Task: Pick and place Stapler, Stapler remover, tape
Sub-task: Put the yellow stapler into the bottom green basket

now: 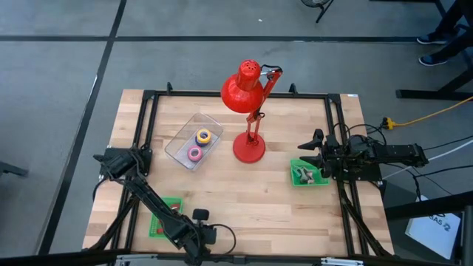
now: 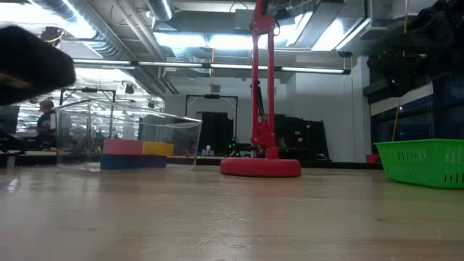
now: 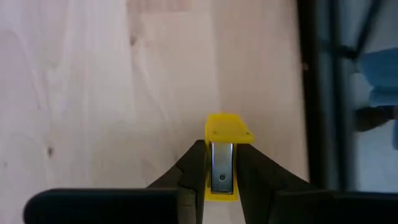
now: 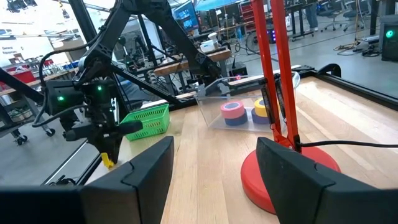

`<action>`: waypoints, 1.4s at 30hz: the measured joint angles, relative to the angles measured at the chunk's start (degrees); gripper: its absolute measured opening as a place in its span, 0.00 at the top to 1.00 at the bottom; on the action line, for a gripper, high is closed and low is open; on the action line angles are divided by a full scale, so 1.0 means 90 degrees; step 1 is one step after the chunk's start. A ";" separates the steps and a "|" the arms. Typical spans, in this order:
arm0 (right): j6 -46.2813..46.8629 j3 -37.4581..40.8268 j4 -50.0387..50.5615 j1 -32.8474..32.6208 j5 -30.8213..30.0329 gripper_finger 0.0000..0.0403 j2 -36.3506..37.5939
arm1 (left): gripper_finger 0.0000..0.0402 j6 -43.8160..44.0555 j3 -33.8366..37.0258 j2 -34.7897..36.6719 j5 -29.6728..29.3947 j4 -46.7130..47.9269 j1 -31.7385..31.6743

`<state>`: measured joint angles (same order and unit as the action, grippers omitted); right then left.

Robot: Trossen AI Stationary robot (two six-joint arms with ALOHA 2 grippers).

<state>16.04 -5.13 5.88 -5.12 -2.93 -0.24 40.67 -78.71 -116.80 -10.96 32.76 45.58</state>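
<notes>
The yellow stapler (image 3: 222,155), with a metal channel on its upper face, sits between the fingers of my left gripper (image 3: 221,177) near the table's near edge (image 1: 198,238); the right wrist view shows it (image 4: 109,160) below that gripper. Pink and yellow tape rolls (image 1: 199,145) lie in a clear tray (image 1: 181,140); the right wrist view shows a blue roll (image 4: 235,119) under the pink one. My right gripper (image 4: 214,174) is open, hovering by the right green basket (image 1: 308,174), which holds small grey things. The stapler remover cannot be made out. My left gripper pinches the stapler's body (image 3: 222,177) between its two fingers, one on each long side, the fingers lying along it. The stapler's yellow end (image 3: 227,129) sticks out past the fingertips. It reaches below the fingers, down at the table (image 4: 109,163).
A red desk lamp stands mid-table on a round base (image 1: 249,149), its head (image 1: 242,90) leaning toward the far edge. A second green basket (image 1: 164,218) sits near the near-left corner beside the left arm. A black frame (image 1: 332,111) rims the table. Bare wood lies at centre (image 1: 244,199).
</notes>
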 joint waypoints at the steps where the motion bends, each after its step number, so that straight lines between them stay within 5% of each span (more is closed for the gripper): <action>1: -0.0001 0.0000 0.0002 0.0000 -0.0001 0.42 0.0001 | 0.86 0.0002 0.0002 0.0049 0.0012 -0.0001 -0.0017; 24: 0.0000 0.0000 0.0002 -0.0001 0.0001 0.42 0.0000 | 0.86 0.0505 -0.0025 0.1848 -0.0174 0.1950 -0.0031; 42: -0.0001 0.0000 0.0002 -0.0001 0.0001 0.42 -0.0001 | 0.84 0.3661 -0.0032 0.2631 0.0415 0.4408 0.0762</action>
<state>16.03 -5.13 5.89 -5.13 -2.92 -0.25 73.62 -79.00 -93.12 -7.22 72.43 52.44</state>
